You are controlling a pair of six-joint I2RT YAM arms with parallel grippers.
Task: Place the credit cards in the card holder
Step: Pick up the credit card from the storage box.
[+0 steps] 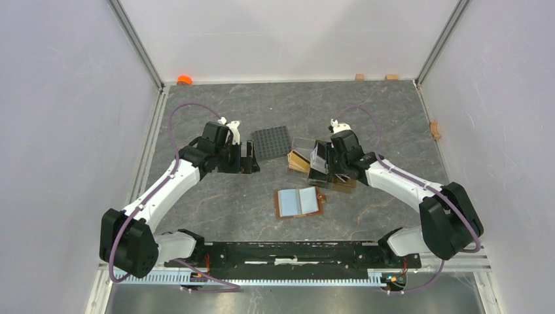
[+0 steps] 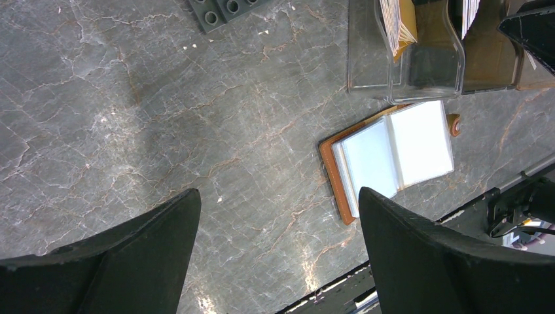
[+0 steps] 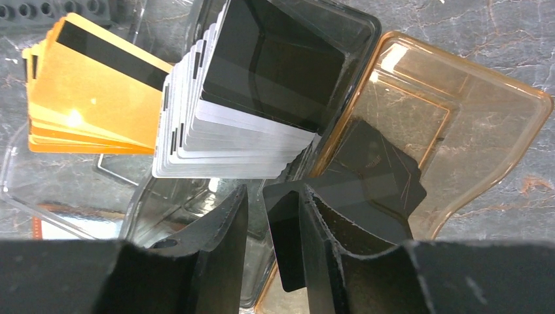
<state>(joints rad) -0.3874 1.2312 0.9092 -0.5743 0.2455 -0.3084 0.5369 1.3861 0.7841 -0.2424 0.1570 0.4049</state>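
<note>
The card holder (image 1: 299, 201) (image 2: 393, 157) lies open on the table, brown leather with pale clear sleeves facing up. Credit cards stand in the clear stand (image 1: 302, 149): yellow ones (image 3: 91, 98), a white-grey stack (image 3: 229, 150) fronted by a black card (image 3: 275, 72), and black ones (image 3: 379, 176) in the amber compartment (image 3: 458, 104). My right gripper (image 1: 321, 160) (image 3: 273, 190) reaches into the stand. Its jaws are narrowly apart around one black card (image 3: 288, 242), which rests against the right finger with a gap to the left finger. My left gripper (image 1: 250, 159) (image 2: 278, 193) hovers open and empty, left of the holder.
A dark grey studded plate (image 1: 271, 141) (image 2: 226, 10) lies left of the stand. An orange object (image 1: 184, 80) and small wooden blocks (image 1: 359, 76) (image 1: 435, 129) sit by the back and right walls. The arms' black base rail (image 1: 294, 252) runs along the near edge.
</note>
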